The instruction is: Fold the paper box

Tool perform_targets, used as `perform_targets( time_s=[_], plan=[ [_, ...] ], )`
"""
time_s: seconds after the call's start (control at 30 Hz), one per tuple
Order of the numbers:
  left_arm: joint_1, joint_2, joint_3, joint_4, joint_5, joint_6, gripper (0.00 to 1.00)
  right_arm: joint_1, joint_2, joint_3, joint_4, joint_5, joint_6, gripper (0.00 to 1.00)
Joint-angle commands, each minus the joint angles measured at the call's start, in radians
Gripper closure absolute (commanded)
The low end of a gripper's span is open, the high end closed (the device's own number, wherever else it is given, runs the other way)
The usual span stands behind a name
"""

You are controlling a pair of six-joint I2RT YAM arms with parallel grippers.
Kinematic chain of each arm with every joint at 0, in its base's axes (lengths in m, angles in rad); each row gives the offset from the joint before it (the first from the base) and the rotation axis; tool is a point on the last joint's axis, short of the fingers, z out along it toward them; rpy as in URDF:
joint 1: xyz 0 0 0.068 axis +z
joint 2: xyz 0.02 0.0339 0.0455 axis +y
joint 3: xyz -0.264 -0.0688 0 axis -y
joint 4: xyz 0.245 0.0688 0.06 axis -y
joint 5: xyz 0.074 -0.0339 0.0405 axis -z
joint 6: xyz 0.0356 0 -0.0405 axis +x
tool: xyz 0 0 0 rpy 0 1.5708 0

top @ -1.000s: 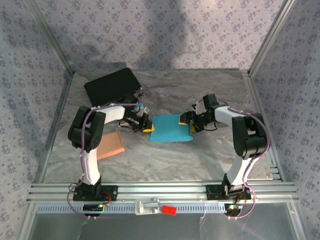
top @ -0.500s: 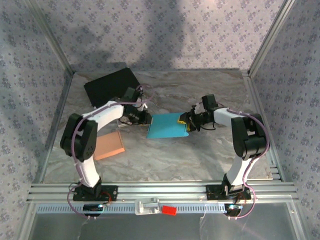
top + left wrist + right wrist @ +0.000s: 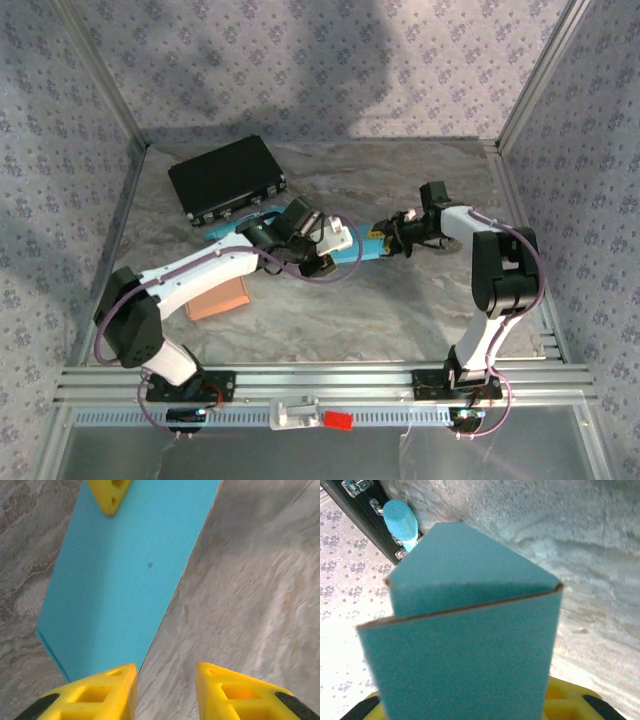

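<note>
The paper box [image 3: 358, 256] is a flat turquoise cardboard piece in the middle of the marble table. My right gripper [image 3: 384, 243] is shut on its right end. In the right wrist view the folded box [image 3: 465, 645] rises in front of the camera and hides most of the yellow fingers [image 3: 577, 700]. My left gripper [image 3: 350, 246] reaches over the box from the left. In the left wrist view it [image 3: 165, 675] stands open, well above the box's long edge [image 3: 125, 580]. One finger is above the cardboard and the other above bare table. A right fingertip [image 3: 111, 494] shows at the far end.
A black case [image 3: 228, 178] lies at the back left, with a blue handle-like piece [image 3: 402, 522] in front of it. An orange-brown flat pad [image 3: 216, 300] lies at the front left. Patterned walls and metal rails enclose the table.
My left arm let go at the box's left end, opened, and swung right across the box. My right gripper closed on the box's right end.
</note>
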Motion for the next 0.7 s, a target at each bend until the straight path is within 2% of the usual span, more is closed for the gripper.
perform_targets(
  time_s=[0.0, 0.2, 0.67],
  plan=[
    [-0.014, 0.042, -0.003, -0.024, -0.117, 0.112, 0.63, -0.007, -0.013, 0.013, -0.153, -0.010, 0.053, 0.70],
    [-0.017, 0.089, 0.010, 0.015, -0.159, 0.112, 0.54, -0.013, 0.017, 0.028, -0.240, -0.060, 0.038, 0.70],
    [-0.046, 0.103, -0.015, 0.030, -0.162, 0.132, 0.53, -0.041, 0.035, 0.019, -0.267, -0.101, 0.045, 0.71]
  ],
)
